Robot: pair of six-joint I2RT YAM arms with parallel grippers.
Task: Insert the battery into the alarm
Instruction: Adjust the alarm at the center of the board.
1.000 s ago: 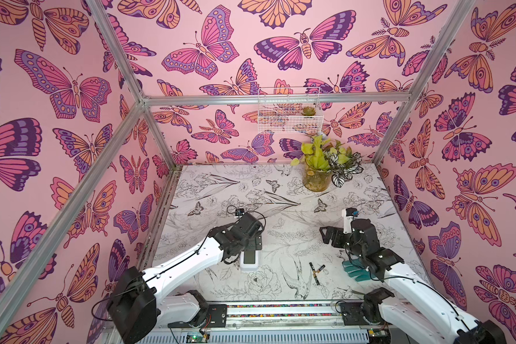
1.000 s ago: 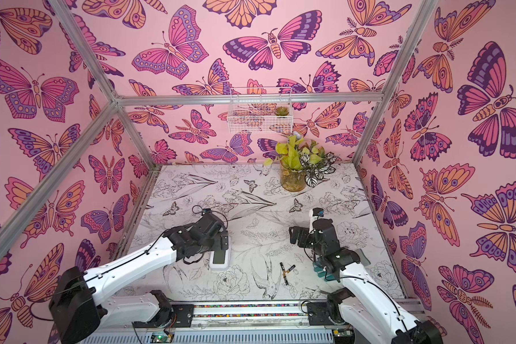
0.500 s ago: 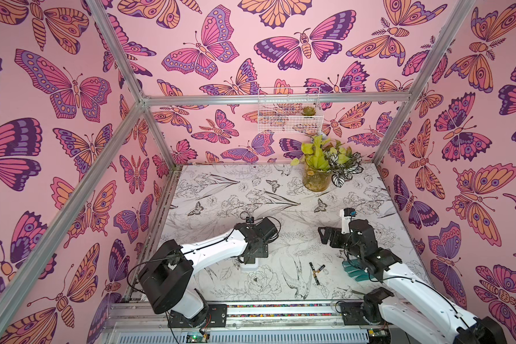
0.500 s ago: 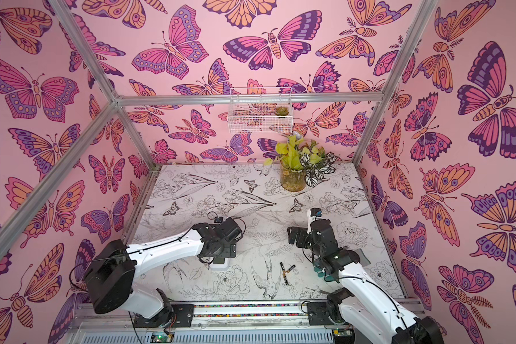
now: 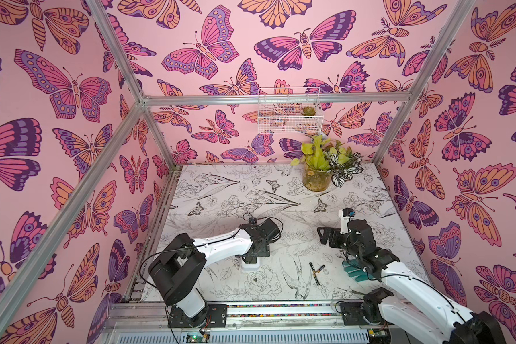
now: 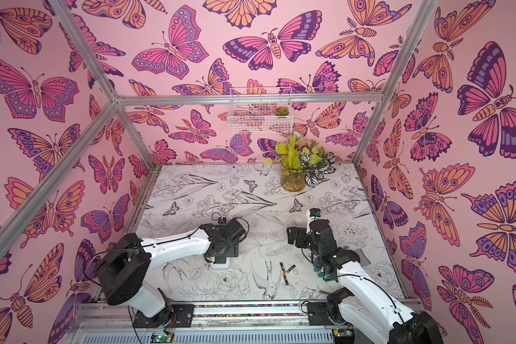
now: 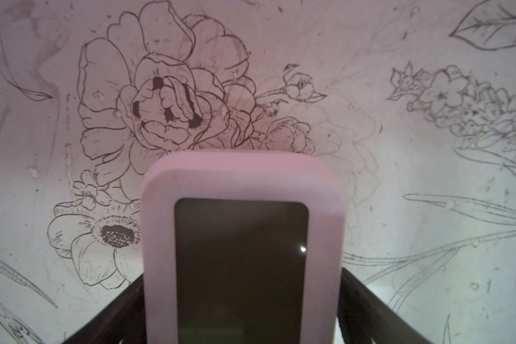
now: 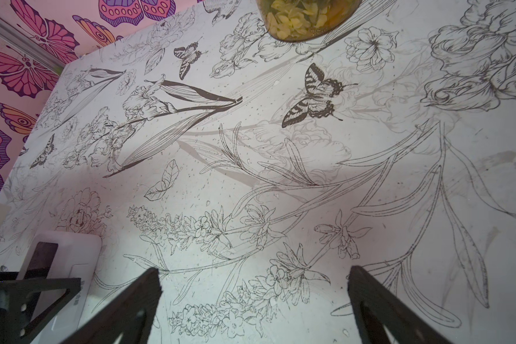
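The alarm (image 7: 242, 178), white with a dark screen facing up, lies flat on the table near the front left (image 5: 248, 265) (image 6: 221, 263). My left gripper (image 7: 242, 272) is down over it, one black finger beside each long side, just starting to close on the alarm. The left wrist hides most of the alarm in both top views. Slim black batteries with gold ends (image 5: 315, 272) (image 6: 285, 272) lie loose on the table to its right. My right gripper (image 5: 325, 235) (image 8: 253, 269) hovers open and empty above bare table, behind the batteries. The right wrist view shows the alarm (image 8: 69, 268) off to one side.
A teal glove (image 5: 353, 268) lies partly under my right forearm. A glass jar of plants (image 5: 316, 178) stands at the back right, and a white wire basket (image 5: 289, 110) hangs on the back wall. Pink walls and metal frame posts enclose the table.
My left arm has folded back and lowered its gripper onto the alarm, and its jaws have just started to close around the alarm's sides. The right arm has hardly moved.
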